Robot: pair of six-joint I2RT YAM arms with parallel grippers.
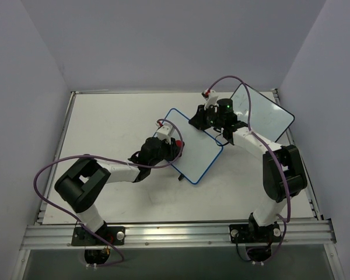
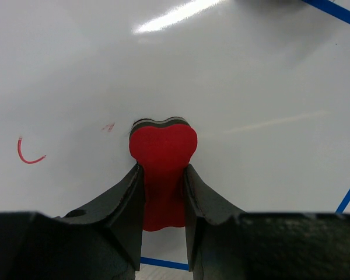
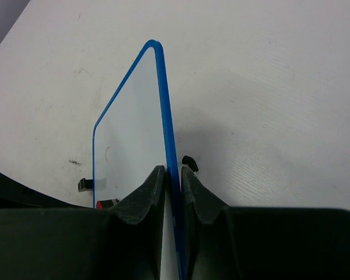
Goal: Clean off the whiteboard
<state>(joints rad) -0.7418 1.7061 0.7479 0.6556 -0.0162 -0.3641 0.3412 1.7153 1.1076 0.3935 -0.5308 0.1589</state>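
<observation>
The left claw (image 2: 162,169) is clenched on a red eraser (image 2: 163,143), whose lobed head, backed by a dark layer, sticks out past the fingertips and sits against the whiteboard (image 2: 233,76). To the left of the eraser on the white face is a faint red smudge (image 2: 108,126), and further left a curved red stroke (image 2: 28,156). The right claw (image 3: 172,172) is clamped shut on the board's blue rim (image 3: 163,87), one finger on each side of it, with a small black foot (image 3: 189,162) just beside the right finger. From above, the whiteboard lies near the middle of the tabletop (image 1: 116,116), turned on a diagonal, with the left claw over its near left part and the right claw at its far right edge. A second board (image 1: 262,114) with a thin dark rim lies behind the right arm, near the far right corner.
</observation>
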